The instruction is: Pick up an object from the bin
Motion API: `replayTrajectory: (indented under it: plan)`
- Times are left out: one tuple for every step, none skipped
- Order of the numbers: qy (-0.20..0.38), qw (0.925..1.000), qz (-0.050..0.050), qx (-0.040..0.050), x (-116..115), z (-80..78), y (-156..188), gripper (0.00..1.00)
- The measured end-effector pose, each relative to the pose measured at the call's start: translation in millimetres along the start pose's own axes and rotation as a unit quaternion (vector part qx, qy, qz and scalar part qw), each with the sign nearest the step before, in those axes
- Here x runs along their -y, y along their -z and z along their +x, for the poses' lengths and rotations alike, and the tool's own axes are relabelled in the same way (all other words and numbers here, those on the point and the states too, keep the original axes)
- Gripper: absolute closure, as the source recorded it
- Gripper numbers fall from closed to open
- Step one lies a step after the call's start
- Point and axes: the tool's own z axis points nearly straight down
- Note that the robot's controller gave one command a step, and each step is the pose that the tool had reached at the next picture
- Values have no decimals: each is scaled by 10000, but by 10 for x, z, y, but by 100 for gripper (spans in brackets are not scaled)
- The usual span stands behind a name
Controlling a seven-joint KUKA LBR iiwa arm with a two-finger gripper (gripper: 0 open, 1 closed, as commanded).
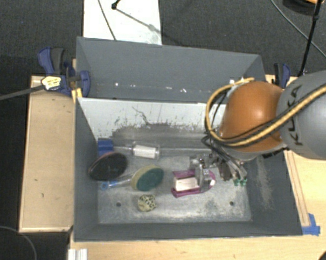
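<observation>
My gripper (204, 171) is low in the right half of the bin, under the orange wrist cover. It stands over the right end of a flat purple thing with a white top (185, 185) that lies on the bin floor. Whether it touches that thing I cannot tell. To the left of the purple thing lies a round green pad in a pale rim on a clear handle (148, 178). A small speckled pebble-like ball (146, 202) rests near the front wall.
At the left lie a black oval disc (107, 166), a small blue block (104, 146) and a clear tube with a white end (144, 150). The arm and its cables cover the bin's right rear part.
</observation>
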Motion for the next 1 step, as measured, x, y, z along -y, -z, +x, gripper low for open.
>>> replayTrajectory:
  plan:
    - [58,10000,0,-32,121,190,460,100]
